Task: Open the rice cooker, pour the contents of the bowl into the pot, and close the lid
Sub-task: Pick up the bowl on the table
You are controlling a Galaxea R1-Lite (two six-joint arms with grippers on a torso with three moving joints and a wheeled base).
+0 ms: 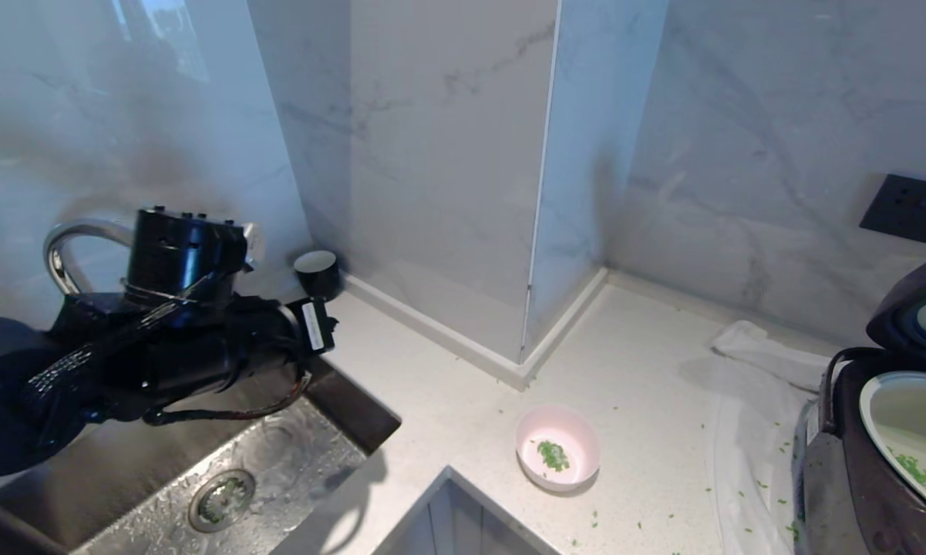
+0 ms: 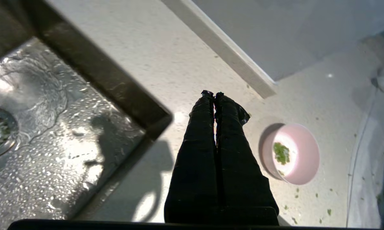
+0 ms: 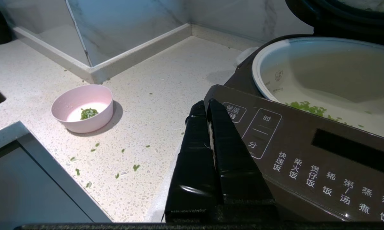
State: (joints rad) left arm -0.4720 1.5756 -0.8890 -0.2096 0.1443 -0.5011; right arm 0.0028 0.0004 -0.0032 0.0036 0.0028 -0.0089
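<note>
— Nearest to you, what is there?

— Two black fingers [image 2: 215, 95] of my left gripper [image 1: 320, 324], pressed flat together with most likely something thin between them. That arm hangs over the corner of the one sink [image 1: 123, 493], above the desk [image 1: 447, 385].

— And your other hand?

— My right gripper [image 3: 207, 103] is parked just beside the front panel of the rice cooker [image 3: 307, 153], its two fingers shut tight and empty.

— Where is the bowl?

— One pink bowl [image 1: 557, 448] stands upright on the desk, between the sink and the cooker, well apart from both my grippers. A small clump of green bits [image 1: 553, 455] lies in its bottom.

— How many cookers, how many pots?

— One cooker, at the right edge of the head view, its lid [image 1: 914, 308] standing up open. One white pot [image 3: 326, 80] sits in it, with green bits along its floor. More bits are scattered on the desk around the bowl and on the one white cloth [image 1: 755, 401] under the cooker.

— Anything else?

— One black cup [image 1: 316, 271] by the wall, one curved tap [image 1: 69, 247] behind my left arm, one dark wall socket [image 1: 906, 206].
</note>
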